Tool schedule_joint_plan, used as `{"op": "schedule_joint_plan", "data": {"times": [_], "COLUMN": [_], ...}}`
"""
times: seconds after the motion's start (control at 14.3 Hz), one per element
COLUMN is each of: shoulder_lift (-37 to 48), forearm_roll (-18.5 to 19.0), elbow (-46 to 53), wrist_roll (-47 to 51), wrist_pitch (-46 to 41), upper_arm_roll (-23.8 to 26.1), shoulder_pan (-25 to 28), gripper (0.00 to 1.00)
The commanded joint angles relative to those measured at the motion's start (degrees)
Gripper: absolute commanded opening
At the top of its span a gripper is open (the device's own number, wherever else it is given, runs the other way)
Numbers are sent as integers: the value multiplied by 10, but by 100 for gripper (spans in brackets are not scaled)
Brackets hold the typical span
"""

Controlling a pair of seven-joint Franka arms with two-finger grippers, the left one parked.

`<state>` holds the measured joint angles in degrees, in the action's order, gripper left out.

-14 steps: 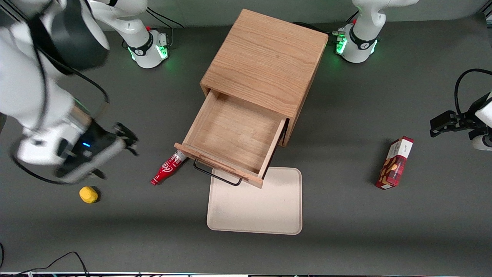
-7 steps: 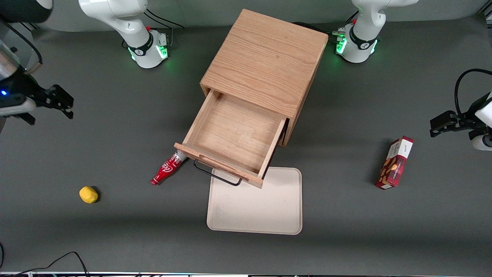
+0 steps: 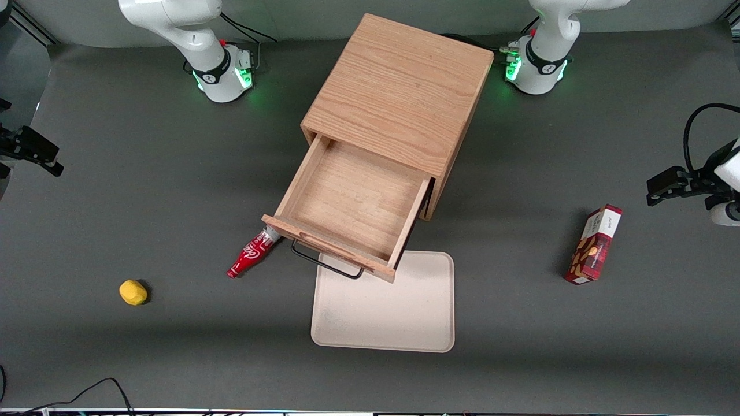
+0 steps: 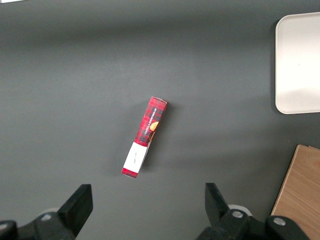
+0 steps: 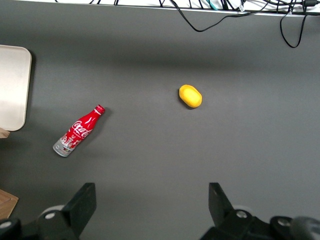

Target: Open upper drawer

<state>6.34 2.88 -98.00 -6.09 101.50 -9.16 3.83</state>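
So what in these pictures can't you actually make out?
- The lower drawer: in the front view the pulled-out upper drawer and the cabinet top cover it.
- The bottle's base: in the front view it is tucked under the drawer's front corner.
- The pincer: open in the right wrist view, high over the working arm's end of the table, but the front view's edge cuts off most of it.
- The red box's small print: too small in the left wrist view.

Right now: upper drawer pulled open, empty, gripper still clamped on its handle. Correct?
Not quite. The upper drawer is pulled open and empty, but the gripper is not on the handle: the front view shows it well clear, toward the working arm's end of the table. The right wrist view shows its fingers spread, holding nothing.
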Motion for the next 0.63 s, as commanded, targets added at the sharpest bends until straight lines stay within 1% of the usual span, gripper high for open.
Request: {"op": "schedule_joint_plan", "data": {"times": [0.0,0.28,0.56], "shoulder_lift": [-18,-27,-48], "forearm_roll": [-12,-9,-11], "elbow": [25,26,53], "wrist_roll": [13,14,13], "wrist_pitch": [-5,-17,-38], "upper_arm_roll": [2,7,9], "shoulder_pan": [6,7,7], "gripper": [100,100,100]}}
